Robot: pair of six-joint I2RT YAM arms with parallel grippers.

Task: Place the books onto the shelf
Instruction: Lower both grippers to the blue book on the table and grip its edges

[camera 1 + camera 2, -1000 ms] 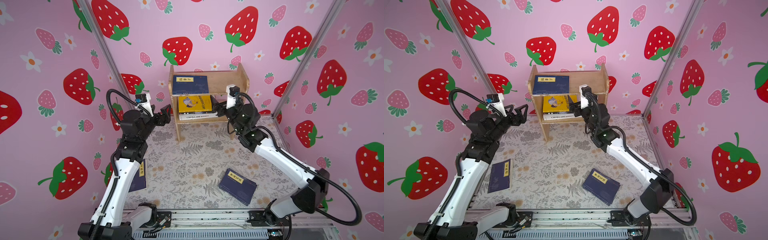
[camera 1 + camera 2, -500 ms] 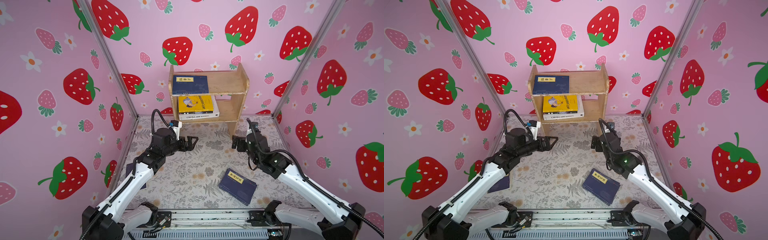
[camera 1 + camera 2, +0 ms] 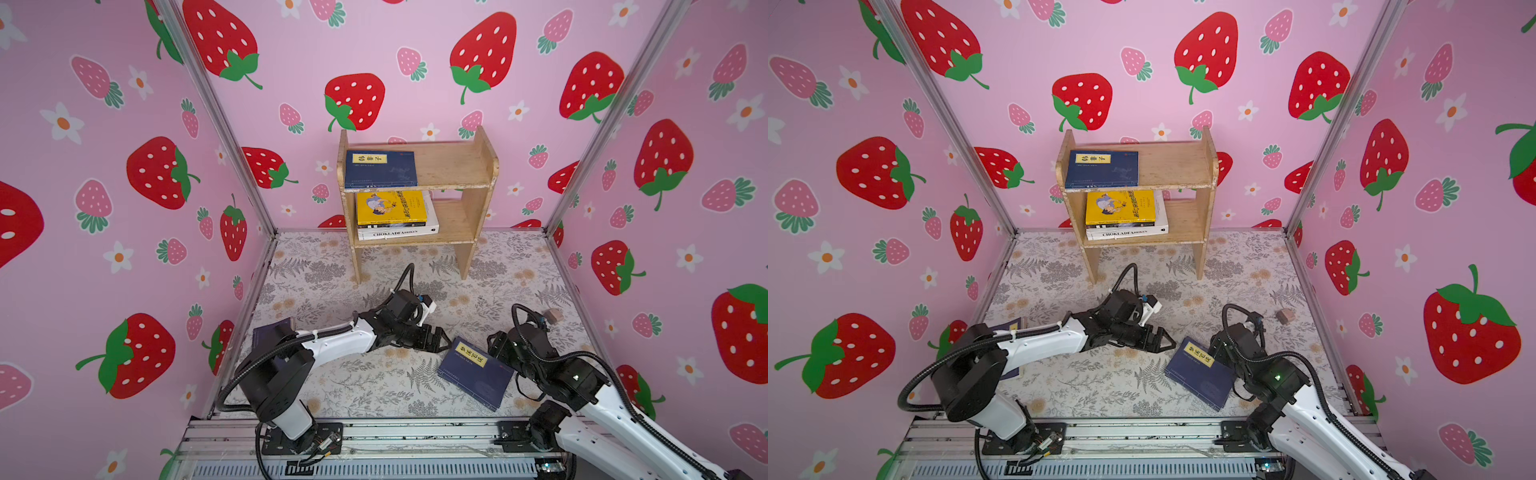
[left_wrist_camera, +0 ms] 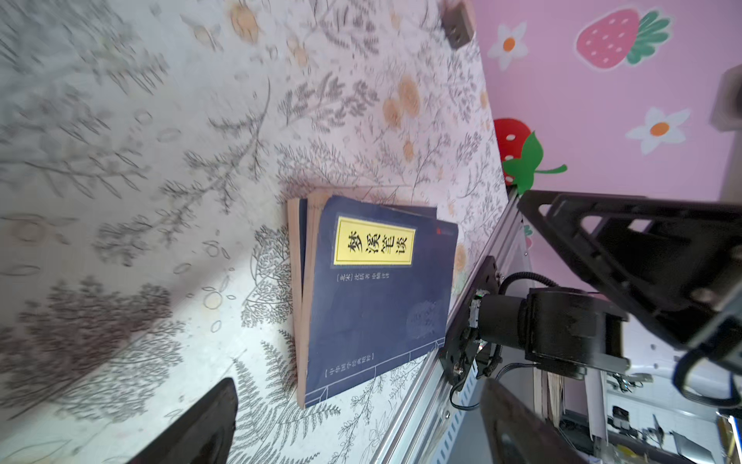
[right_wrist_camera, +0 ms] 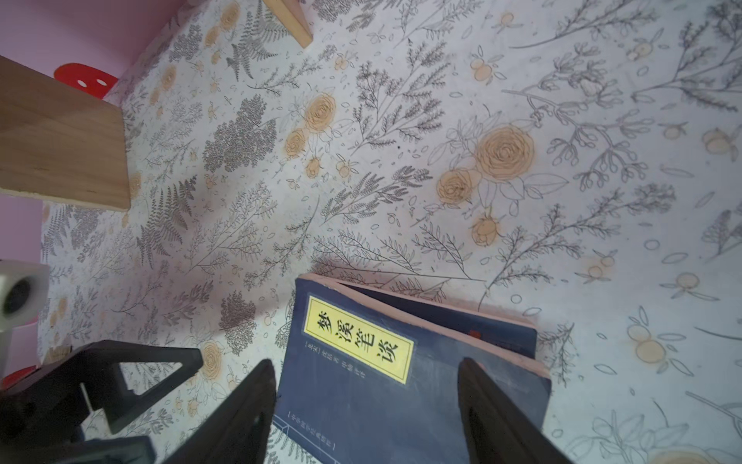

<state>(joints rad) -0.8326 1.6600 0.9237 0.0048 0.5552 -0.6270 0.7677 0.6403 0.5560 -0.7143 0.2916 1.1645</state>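
One shelf (image 3: 453,166), two tiers. Books on it: four. The upper tier held one navy book (image 3: 380,169). The lower tier held a stack of three: yellow book (image 3: 390,207), thin dark book (image 3: 390,225), white book (image 3: 399,234). On the desk (image 3: 353,390) lay one labelled navy book (image 3: 473,372), possibly two stacked, as the wrist views were unclear. One half-hidden navy book (image 3: 264,332) lay at left. One small wooden block (image 3: 552,316).

Robot test cell, lab-type: pink strawberry-print walls (image 3: 124,232), aluminium frame posts (image 3: 218,120), floral mat (image 3: 332,374), aluminium base rail (image 3: 415,436).
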